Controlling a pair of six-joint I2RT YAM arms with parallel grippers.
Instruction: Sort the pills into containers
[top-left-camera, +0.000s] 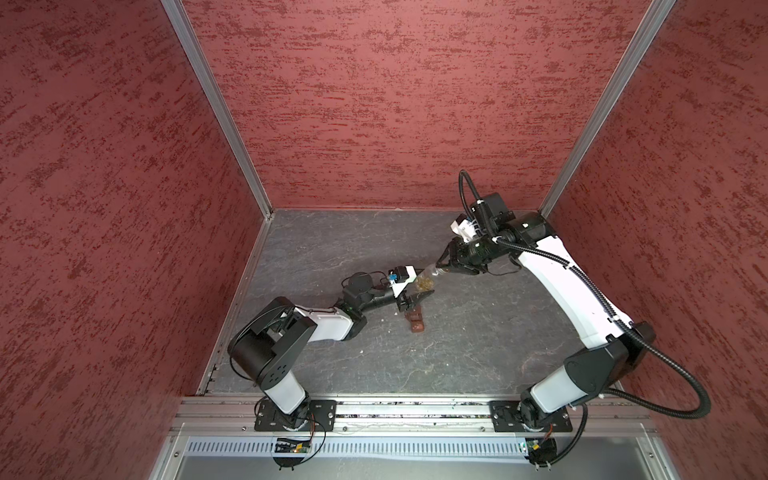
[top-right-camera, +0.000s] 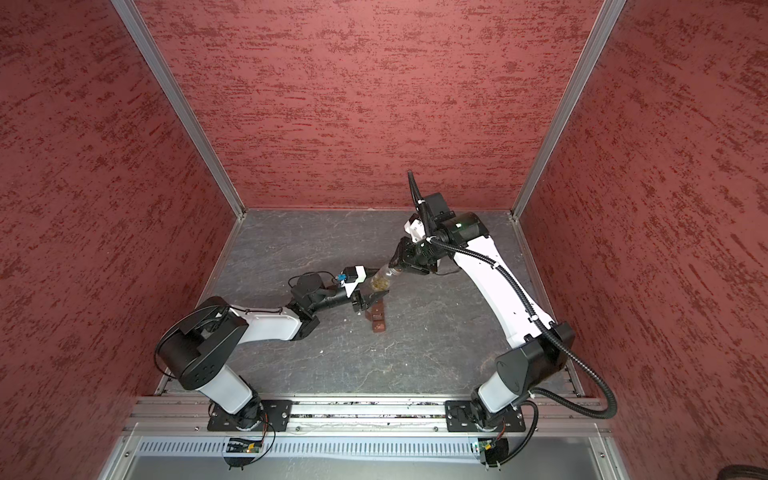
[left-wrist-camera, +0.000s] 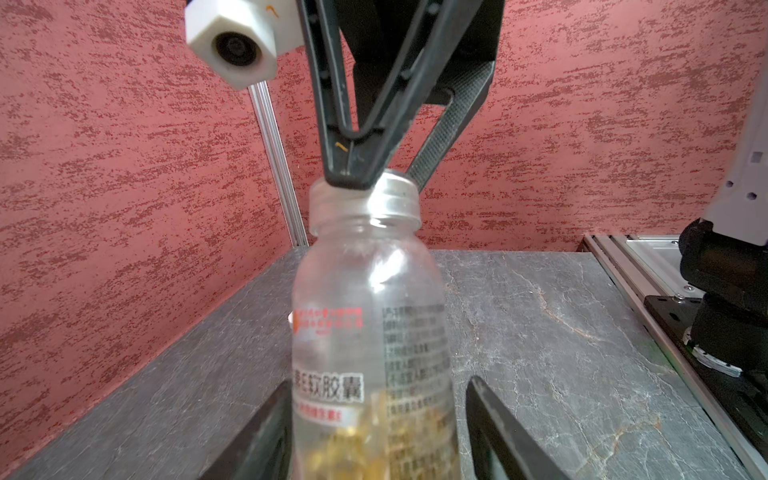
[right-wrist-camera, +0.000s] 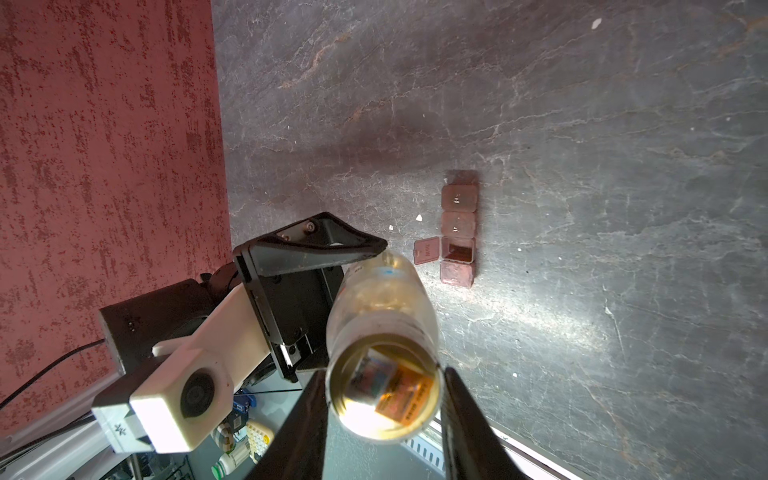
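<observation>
Pinching the screw cap of a clear bottle (left-wrist-camera: 370, 311), our right gripper (top-left-camera: 439, 268) carries it above the table (top-left-camera: 478, 353). In the right wrist view one finger sits on either side of the clear cap. In both top views the bottle lies tilted between our two arms, mouth toward the right arm. Yellow pills (left-wrist-camera: 361, 453) are heaped at its base end. Our left gripper (top-left-camera: 422, 300) straddles that end with its jaws spread. In the left wrist view one finger lies against the bottle and the other stands just off its wall, so we do not call it a grip. The containers (right-wrist-camera: 457, 228), a narrow brown strip of square compartments, lie flat on the table beneath the left gripper, which covers their far end in both top views. One compartment stands open, its lid (right-wrist-camera: 427, 250) folded out sideways, and its neighbours are closed. We cannot tell whether anything lies inside it.
</observation>
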